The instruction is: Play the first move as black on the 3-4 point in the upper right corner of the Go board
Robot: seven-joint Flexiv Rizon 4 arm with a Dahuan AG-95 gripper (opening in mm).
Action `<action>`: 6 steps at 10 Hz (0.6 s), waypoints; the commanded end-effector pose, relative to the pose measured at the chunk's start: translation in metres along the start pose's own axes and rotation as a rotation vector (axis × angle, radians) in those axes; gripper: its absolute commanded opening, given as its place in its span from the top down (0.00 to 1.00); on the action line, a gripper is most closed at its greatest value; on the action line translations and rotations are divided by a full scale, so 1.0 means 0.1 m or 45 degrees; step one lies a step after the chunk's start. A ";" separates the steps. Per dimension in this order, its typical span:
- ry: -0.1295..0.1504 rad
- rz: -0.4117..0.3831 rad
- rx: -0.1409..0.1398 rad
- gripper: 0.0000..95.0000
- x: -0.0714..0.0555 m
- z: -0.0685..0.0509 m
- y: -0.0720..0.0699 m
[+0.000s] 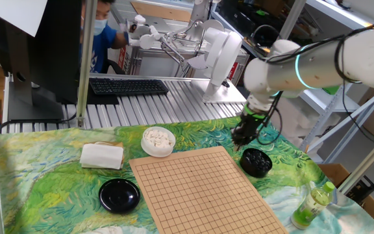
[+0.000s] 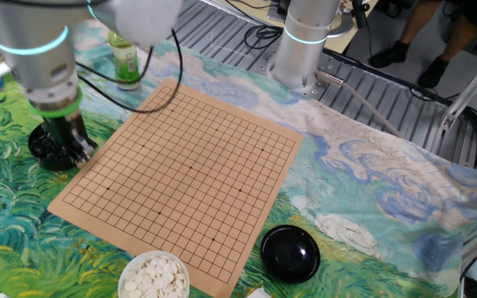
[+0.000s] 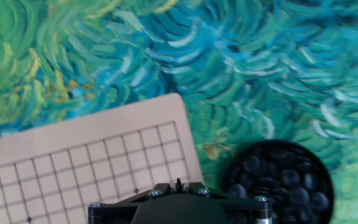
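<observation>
Glossy black stones [image 3: 278, 180] fill a dark round bowl [image 1: 256, 162] that sits on the painted tablecloth [image 1: 44, 179] just off the Go board's [image 1: 193, 188] right edge, near the board's far right corner as one fixed view shows it. No stone lies on the board's grid. The gripper [image 1: 244, 138] points straight down, poised between that corner and the bowl, with its jaws drawn together; whether a stone is pinched between the tips cannot be made out, since the hand view shows only the black underside of the hand at the bottom of the picture. In the other fixed view the gripper [image 2: 69, 142] stands at the board's edge beside the bowl [image 2: 46, 149]. A white bowl of white stones [image 1: 158, 140] sits off the board's far left corner, a black lid [image 1: 119, 194] rests by its left edge, and a folded white cloth [image 1: 101, 155] lies farther left. A green bottle [image 1: 311, 206] stands near the cloth's front right corner.
</observation>
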State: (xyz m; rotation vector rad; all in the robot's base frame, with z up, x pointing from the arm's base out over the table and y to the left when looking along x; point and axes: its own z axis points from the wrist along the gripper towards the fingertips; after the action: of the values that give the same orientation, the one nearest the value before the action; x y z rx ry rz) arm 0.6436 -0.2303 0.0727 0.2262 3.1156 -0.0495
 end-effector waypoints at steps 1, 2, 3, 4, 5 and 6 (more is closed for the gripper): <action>-0.009 0.000 0.024 1.00 0.05 0.03 0.05; -0.008 -0.012 0.041 1.00 0.06 0.04 0.04; -0.005 -0.016 0.046 1.00 0.06 0.04 0.04; -0.006 -0.021 0.052 1.00 0.06 0.04 0.04; -0.023 -0.046 0.091 1.00 0.06 0.04 0.05; -0.037 -0.073 0.152 1.00 0.07 0.01 0.07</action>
State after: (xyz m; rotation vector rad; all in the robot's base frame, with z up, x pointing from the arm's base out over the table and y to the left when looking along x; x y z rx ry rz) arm 0.6417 -0.2231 0.0688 0.1669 3.1113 -0.1613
